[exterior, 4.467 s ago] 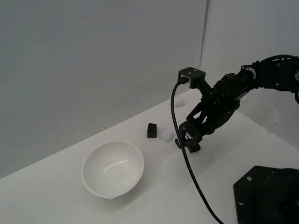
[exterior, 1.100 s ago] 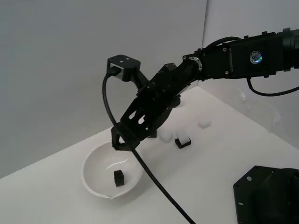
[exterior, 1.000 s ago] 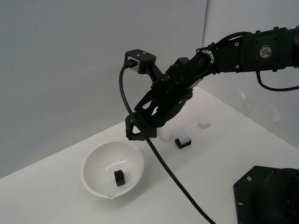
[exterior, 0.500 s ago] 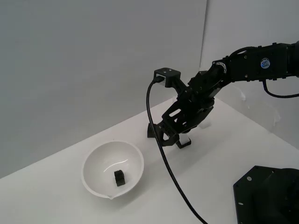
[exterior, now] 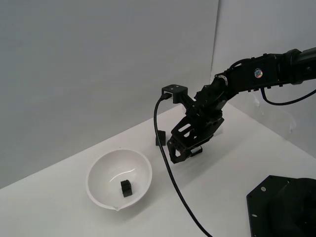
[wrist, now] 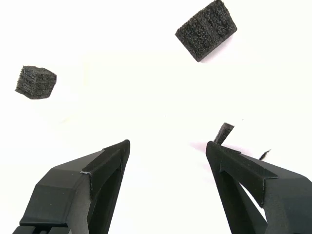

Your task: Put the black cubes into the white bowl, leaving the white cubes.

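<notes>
Exterior view, arm: reaches in from the exterior view's right, bent at the wrist, with the gripper (exterior: 178,154) angled down toward the table (exterior: 232,163), low over it.
Exterior view, bowl: the white bowl (exterior: 101,190) stands upright, left of the gripper and well apart from it, its small lip toward the near side.
Exterior view, cube in bowl: one black cube (exterior: 126,188) lies inside the bowl near its bottom.
Exterior view, other cubes: a second black cube (exterior: 158,139) shows partly behind the cable, just left of the gripper; the arm hides most else there.
Wrist view, gripper: the two fingers (wrist: 105,168) stand spread wide with nothing between them, only bare white surface.
Wrist view, black cubes: two lie beyond the fingertips, one on the table and the left one in the bowl, apart from each other and from the gripper (wrist: 168,148); the larger-looking one (wrist: 206,30) sits turned on a diagonal, the other (wrist: 35,82) likewise skewed.
Wrist view, white cubes: too faint against the white surface to tell.
Wrist view, dark sliver: a small dark piece (wrist: 223,133) shows just beside one fingertip; what it is cannot be told.
</notes>
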`<act>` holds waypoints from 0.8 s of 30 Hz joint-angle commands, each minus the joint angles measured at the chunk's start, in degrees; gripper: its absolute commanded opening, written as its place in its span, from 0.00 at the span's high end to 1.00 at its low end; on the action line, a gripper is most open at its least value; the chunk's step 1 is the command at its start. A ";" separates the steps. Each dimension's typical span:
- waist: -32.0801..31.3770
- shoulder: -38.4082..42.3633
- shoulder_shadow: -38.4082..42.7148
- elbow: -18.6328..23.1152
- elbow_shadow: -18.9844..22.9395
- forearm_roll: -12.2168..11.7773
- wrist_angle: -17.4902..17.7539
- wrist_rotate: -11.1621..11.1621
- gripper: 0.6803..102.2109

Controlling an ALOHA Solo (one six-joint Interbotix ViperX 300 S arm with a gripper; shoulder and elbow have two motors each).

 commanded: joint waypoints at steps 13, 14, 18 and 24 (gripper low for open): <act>14.50 0.97 1.58 -0.09 -0.44 8.26 1.49 3.43 0.14; 15.12 1.23 1.76 -0.09 -0.53 8.26 1.58 3.43 0.14; 15.47 1.93 2.46 0.00 -0.35 8.26 2.11 3.43 0.14; 15.91 5.01 5.45 -0.44 -0.88 8.26 4.22 3.52 0.14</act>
